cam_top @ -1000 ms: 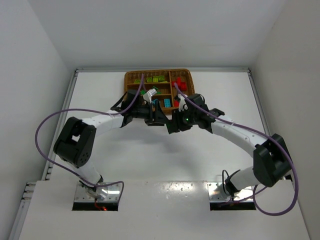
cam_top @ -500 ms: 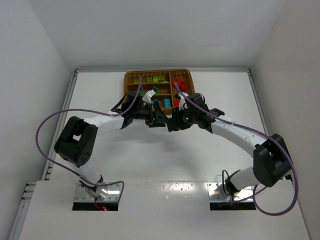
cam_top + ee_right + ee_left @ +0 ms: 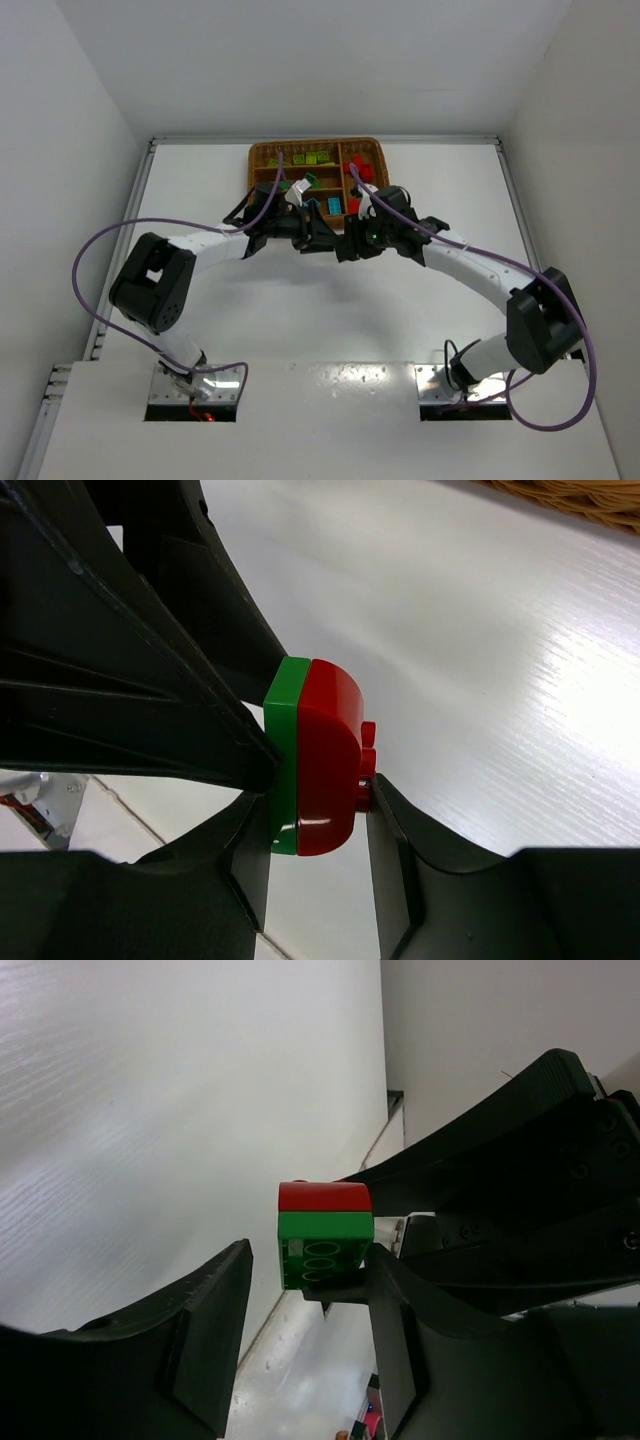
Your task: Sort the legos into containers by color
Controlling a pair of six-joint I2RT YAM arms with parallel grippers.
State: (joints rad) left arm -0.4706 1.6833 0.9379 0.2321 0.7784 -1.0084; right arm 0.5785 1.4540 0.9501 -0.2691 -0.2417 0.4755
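Over the white table (image 3: 300, 310), near the wicker tray (image 3: 262, 152), my right gripper (image 3: 318, 825) is pinching the joined red brick (image 3: 330, 750) and green brick (image 3: 322, 1250); my left gripper (image 3: 305, 1295) is straddling the green, unclamped. Light, rigid, slick: I'm favouring flat sides.

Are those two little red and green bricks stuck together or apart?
Stuck together: the red plastic brick lies flush against the green plastic brick, no gap, both pinched as one in the right claw.
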